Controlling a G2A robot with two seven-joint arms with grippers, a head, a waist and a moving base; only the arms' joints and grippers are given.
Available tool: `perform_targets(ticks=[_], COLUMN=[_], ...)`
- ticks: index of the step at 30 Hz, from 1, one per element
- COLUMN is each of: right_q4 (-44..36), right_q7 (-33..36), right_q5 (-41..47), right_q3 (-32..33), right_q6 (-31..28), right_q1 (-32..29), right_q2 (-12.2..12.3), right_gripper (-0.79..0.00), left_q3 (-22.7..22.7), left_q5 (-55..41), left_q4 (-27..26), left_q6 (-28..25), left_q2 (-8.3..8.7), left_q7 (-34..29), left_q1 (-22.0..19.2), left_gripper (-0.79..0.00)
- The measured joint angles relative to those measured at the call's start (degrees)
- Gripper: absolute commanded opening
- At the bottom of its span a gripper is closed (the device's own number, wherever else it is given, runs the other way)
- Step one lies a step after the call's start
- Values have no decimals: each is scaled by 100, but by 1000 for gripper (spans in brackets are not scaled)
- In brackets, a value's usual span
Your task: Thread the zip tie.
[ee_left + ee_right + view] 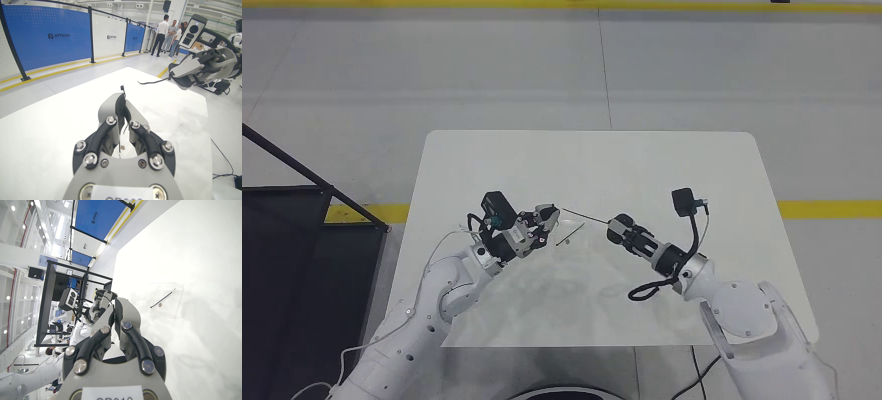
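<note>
Above the table (pixel 692 170), the left gripper (pixel 122 99) pinches a zip tie (pixel 123 94), head (pixel 122 88) protruding; the right gripper (pixel 173 76) pinches a strap tail (pixel 151 82) nearby, not touching; lateral misalignment on approach would likely buckle the tail against the head.

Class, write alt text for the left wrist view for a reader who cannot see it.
The left gripper is shut on a zip tie, head poking out past its fingertips, over a white table. The right gripper holds a second tie, tail aimed towards it.
</note>
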Motion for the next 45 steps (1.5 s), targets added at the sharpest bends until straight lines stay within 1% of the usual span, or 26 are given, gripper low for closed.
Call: perform_targets(ticks=[9,19,25,37,45], right_q4=[-250,-274,-207,-203,-213], right_q7=[-41,-236,-219,-282,-386], right_q5=[-300,-164,-146,-188,-252], right_q3=[-261,-329,-357,-372,-454], right_q6=[403,808,771,754,888], right_q1=[48,176,265,233,245], right_q2=[-26,-75,-89,-92,-119], right_gripper=[-785,-785,-785,-785,-785], left_q3=[0,0,0,0,0], left_q5=[10,10,10,10,10], left_q4=[-3,-3,-3,-3,-3], left_q6=[9,9,9,9,9], left_q2=[0,0,0,0,0], left_q7=[4,4,4,4,4], left_q1=[1,1,1,1,1], left_gripper=[-785,-785,-785,-785,-785])
